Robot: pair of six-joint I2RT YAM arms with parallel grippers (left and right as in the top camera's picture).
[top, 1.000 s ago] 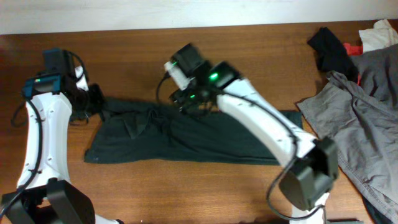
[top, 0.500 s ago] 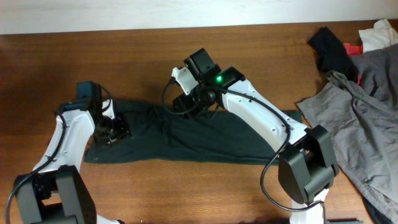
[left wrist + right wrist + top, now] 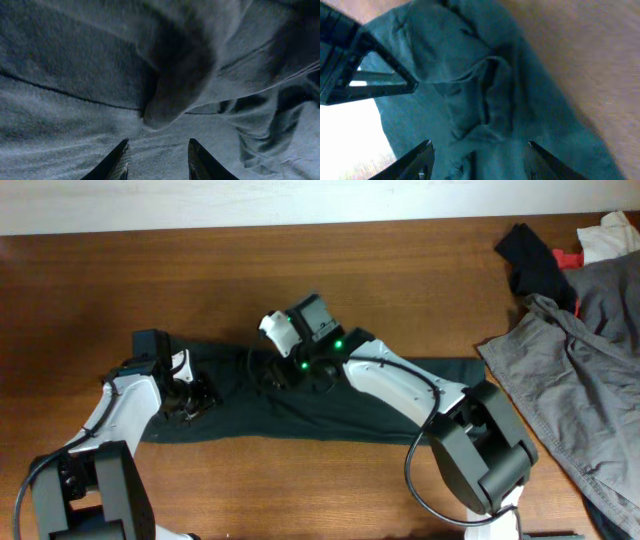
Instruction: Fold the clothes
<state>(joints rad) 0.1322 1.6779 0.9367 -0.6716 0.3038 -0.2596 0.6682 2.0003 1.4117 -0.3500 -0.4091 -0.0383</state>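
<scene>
Tutor: Right hand (image 3: 282, 370) has dropped toward 7 o'clock over the dark green garment (image 3: 340, 408); left hand (image 3: 190, 395) has edged toward 3 o'clock.

Student: Hand states?

Tutor: Both spread, gripping nothing, fingers (image 3: 117, 162) just above bunched cloth. Garment lies mid-surface (image 3: 300, 260), spanning 9 to 3 o'clock. Advised: each hand pinches the far hem cleanly, avoiding the raised ridge, then both draw evenly toward 6 o'clock.

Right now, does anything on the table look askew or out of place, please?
The dark green garment lies stretched out, but its left part is bunched into ridges beneath the left gripper and right gripper. Nothing looks spilled or damaged.
</scene>
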